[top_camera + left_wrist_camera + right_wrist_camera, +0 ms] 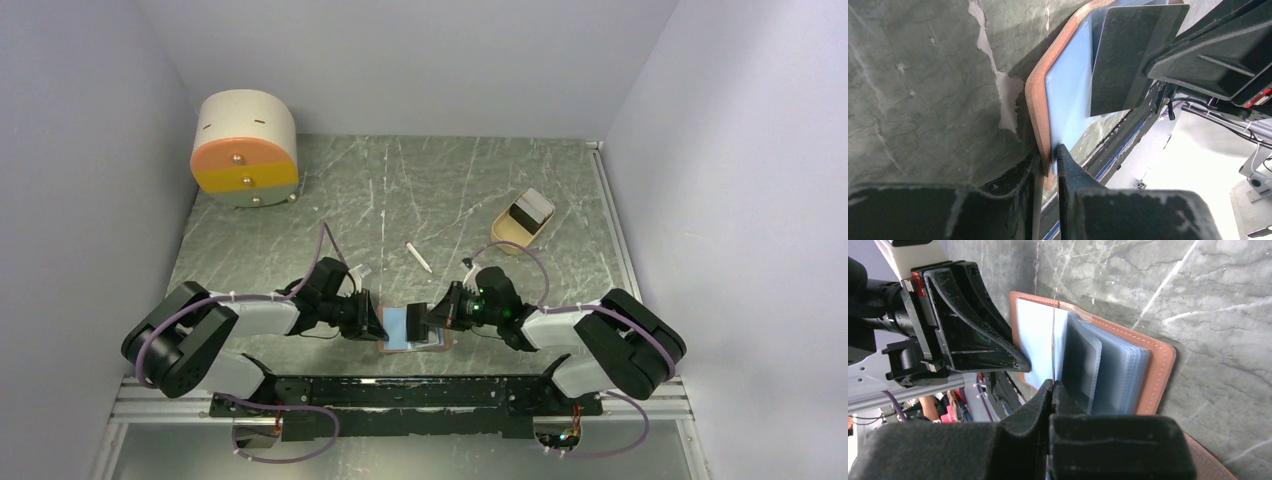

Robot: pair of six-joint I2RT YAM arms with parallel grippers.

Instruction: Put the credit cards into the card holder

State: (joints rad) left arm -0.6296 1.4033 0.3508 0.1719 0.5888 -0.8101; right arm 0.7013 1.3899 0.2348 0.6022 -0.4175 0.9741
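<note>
The card holder [392,345] lies open near the table's front edge, brown leather outside [1160,365] with a light blue lining [1068,100] and clear sleeves [1113,370]. My left gripper [1050,156] is shut on the holder's left cover edge, pinching the brown leather and blue lining together. My right gripper [1052,384] is shut on a dark credit card [1128,55]. The card stands on edge over the blue lining, just left of the sleeves. It shows as a thin line in the right wrist view. The two grippers [378,325] [428,320] face each other across the holder.
A tan tray [505,228] with what looks like more cards [530,210] sits at the back right. A thin white stick [418,257] lies behind the holder. A round cream and orange drawer box [245,148] stands at the back left. Grey walls enclose the table.
</note>
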